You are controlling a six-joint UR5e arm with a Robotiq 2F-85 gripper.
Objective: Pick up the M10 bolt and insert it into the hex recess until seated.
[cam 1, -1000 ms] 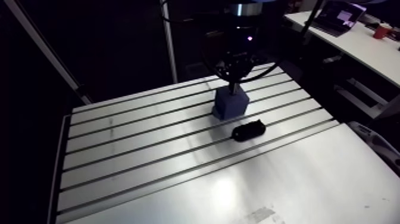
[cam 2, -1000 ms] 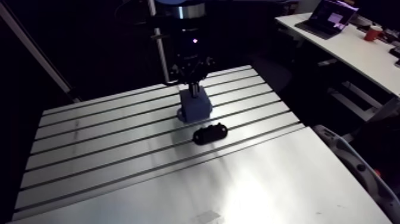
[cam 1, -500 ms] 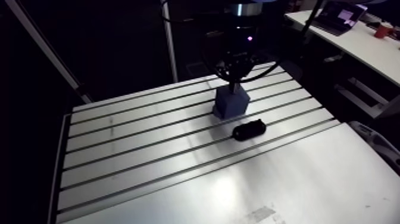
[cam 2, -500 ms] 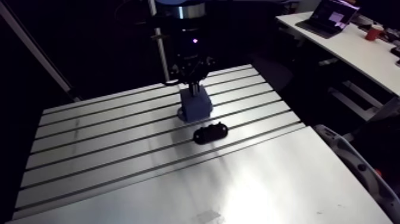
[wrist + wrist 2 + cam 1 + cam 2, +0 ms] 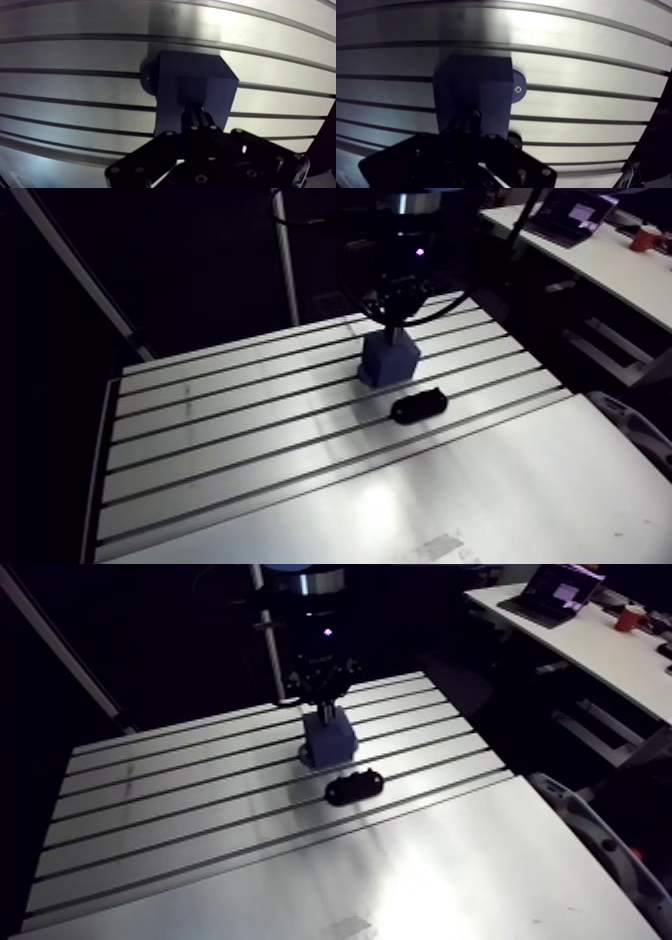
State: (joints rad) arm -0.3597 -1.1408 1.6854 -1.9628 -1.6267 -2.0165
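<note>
**Claw pressed down on the blue block, bolt out of sight**

The slotted aluminium worktop [image 5: 250, 448] takes up most of the arm view, its long grooves running across it side by side. The arm reaches straight down over it, toward one o'clock from the worktop's middle, and ends in the claw [image 5: 197, 117].

In the wrist view, the claw's two fingers [image 5: 194, 120] are drawn in close together. Their tips are right at the top face of the blue block [image 5: 195, 75]. I see no open gap between them. They are dark against the dark block, so I cannot tell whether anything is pinched there.

The block stands upright on the worktop directly under the claw, straddling one of the grooves. Its top face is partly covered by the fingers. The hex recess cannot be made out from here, and I cannot pick out the bolt in any view. If it is at the block, the claw hides it.

At about five o'clock from the block, near it but not touching, a small black oblong piece [image 5: 418, 405] lies on the worktop at a slant across a groove. It is too dark and small for me to say what it is.

A round foot [image 5: 520, 80] juts out at the base of the block, flat on the worktop. It has a tiny bright screw [image 5: 519, 89] set in it.
</note>
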